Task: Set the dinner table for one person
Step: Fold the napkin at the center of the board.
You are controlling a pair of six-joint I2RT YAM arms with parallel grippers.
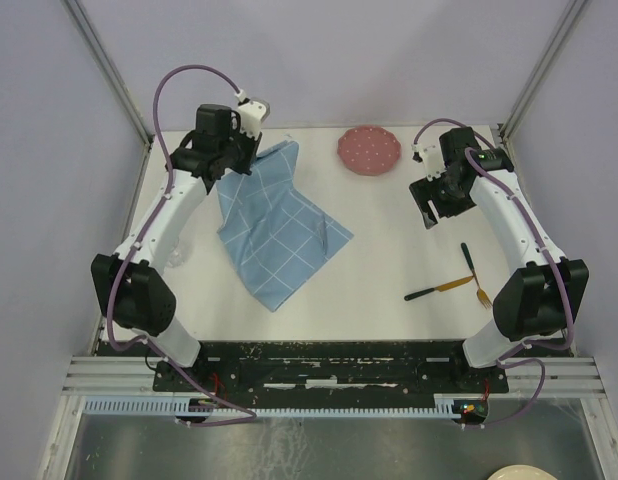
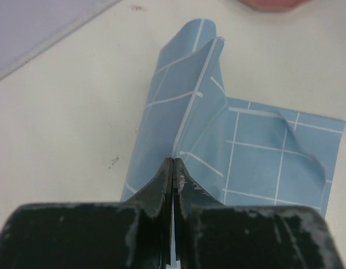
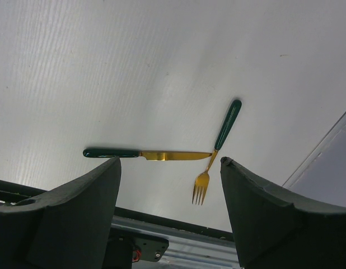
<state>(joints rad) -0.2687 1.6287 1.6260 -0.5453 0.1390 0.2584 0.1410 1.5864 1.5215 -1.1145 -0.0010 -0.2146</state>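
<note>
The white dinner table (image 1: 389, 240) fills the top view. A blue grid-patterned placemat (image 1: 274, 225) lies crumpled at the left, its far corner lifted. My left gripper (image 1: 255, 158) is shut on a raised fold of the placemat (image 2: 251, 151); the left wrist view shows my gripper (image 2: 173, 162) with the jaws pressed together on the cloth edge. A pink plate (image 1: 369, 150) sits at the back. A gold knife (image 1: 439, 288) and a gold fork (image 1: 474, 275), both with dark green handles, lie touching at the right front. My right gripper (image 1: 429, 205) is open and empty above the table.
The right wrist view shows the knife (image 3: 145, 154) and fork (image 3: 226, 126) between my open fingers (image 3: 94, 190), with the table's near edge and a metal rail below. A clear glass (image 1: 179, 255) stands by the left arm. Frame posts stand at the back corners.
</note>
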